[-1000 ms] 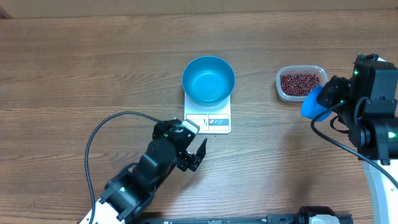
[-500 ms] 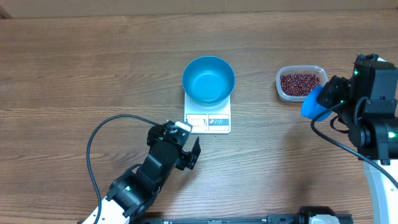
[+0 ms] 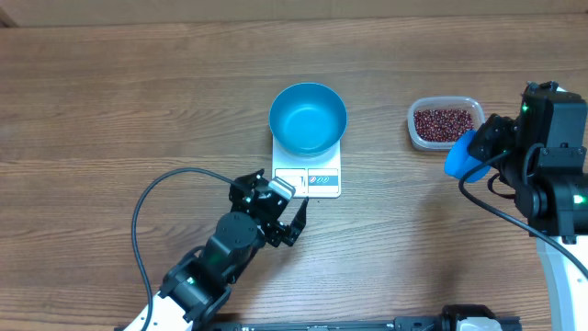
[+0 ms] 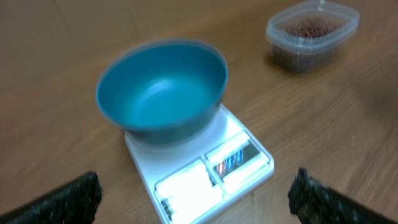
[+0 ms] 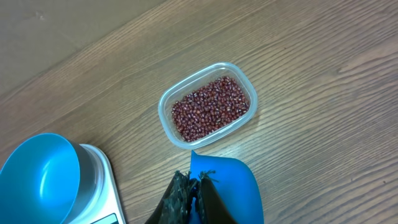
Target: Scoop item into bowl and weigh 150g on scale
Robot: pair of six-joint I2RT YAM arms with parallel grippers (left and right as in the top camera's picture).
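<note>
Wooden table [image 3: 138, 92], empty bowl [image 3: 308, 118] on the scale [image 3: 308, 180], beans [image 3: 443, 121] right of the scale, right claw [image 5: 193, 194] clamped on the scoop [image 5: 227, 186], left claw [image 3: 281, 207] wide open just in front of the scale, so one nudge probably wrecks the reading.

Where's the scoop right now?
Overhead view, far right: the blue scoop is held in the shut right gripper, just beside the clear tub.

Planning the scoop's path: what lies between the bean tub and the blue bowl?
Only bare wooden table lies between the tub and the bowl, as the overhead view shows.
</note>
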